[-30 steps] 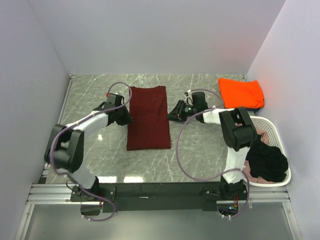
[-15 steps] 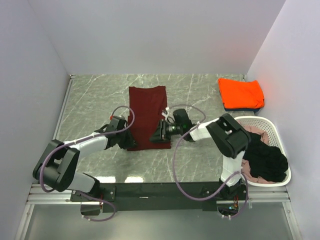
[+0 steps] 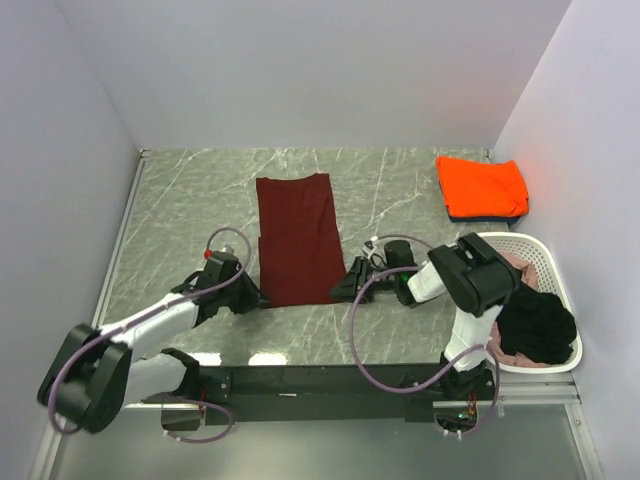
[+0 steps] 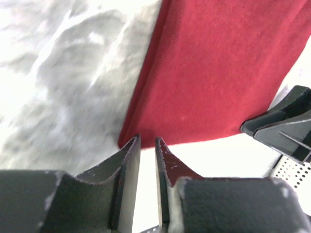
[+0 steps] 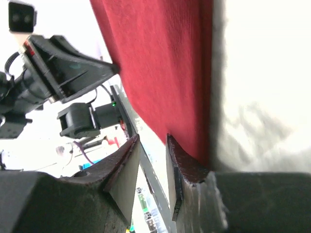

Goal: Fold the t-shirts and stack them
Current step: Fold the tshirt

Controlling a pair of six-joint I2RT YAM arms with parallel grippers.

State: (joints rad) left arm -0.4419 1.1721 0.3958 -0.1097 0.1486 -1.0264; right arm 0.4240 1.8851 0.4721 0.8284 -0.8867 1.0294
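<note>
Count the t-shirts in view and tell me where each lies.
5: maroon flat mid-table; orange at the far right corner atop dark blue; black and pale pink in the basket, which may hide more.

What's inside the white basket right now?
In the white basket a black t-shirt lies on top, pale pink cloth showing under it at the far side. Anything deeper is covered.

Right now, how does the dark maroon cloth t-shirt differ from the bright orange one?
The dark maroon cloth t-shirt is a long narrow strip; the bright orange cloth t-shirt is a compact squarish fold. The maroon one lies directly on the grey marble table; the orange one sits in the far right corner atop a dark blue cloth. Both lie flat.
</note>
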